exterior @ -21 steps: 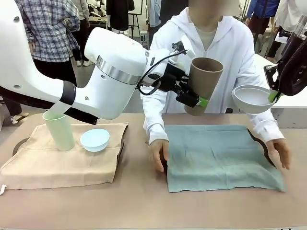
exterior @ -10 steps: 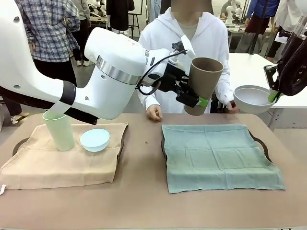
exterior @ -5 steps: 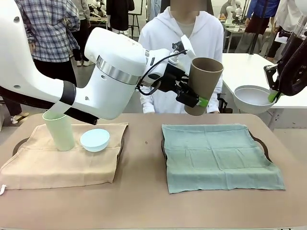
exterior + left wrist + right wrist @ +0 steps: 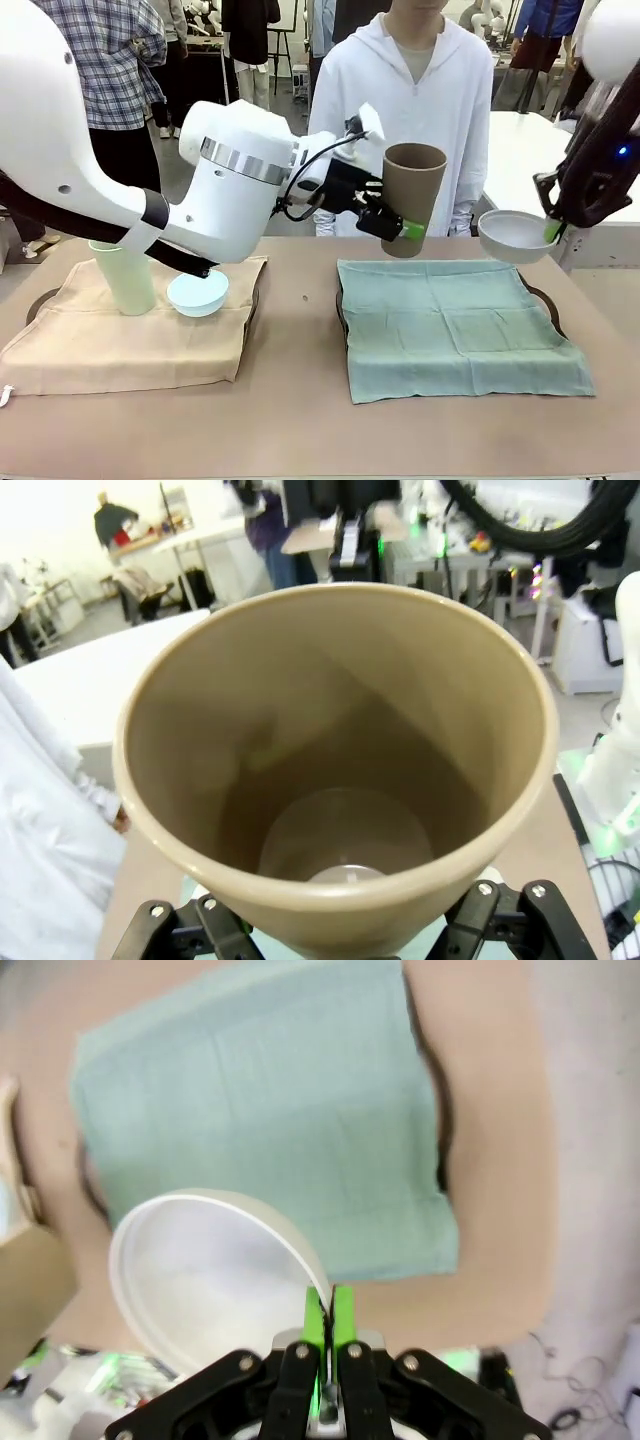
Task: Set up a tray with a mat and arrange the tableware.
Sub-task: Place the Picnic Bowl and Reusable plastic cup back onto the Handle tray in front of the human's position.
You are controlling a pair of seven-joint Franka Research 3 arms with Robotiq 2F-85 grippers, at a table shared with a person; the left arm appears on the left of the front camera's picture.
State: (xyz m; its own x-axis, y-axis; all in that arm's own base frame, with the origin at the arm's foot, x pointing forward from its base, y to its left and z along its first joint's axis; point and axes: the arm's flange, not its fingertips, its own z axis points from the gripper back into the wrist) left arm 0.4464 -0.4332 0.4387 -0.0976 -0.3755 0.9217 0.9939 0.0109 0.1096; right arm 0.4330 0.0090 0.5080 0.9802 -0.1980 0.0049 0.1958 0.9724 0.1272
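Observation:
My left gripper grips the lower part of the tan-brown cup, holding it upright in the air above the far left edge of the green mat. The left wrist view looks down into that cup, with the fingers beneath it. My right gripper pinches the rim of the white bowl over the mat's far right corner. In the right wrist view the green pads clamp the bowl above the mat. The mat covers a dark tray.
At the left, a beige mat lies on a second tray, carrying the pale green cup and the light blue bowl. A person in a white hoodie stands at the far side, hands off the table.
Both arms have come down a little: the cup sits lower and slightly left, the bowl lower, nearer the mat. The person's hands left the table a second ago.

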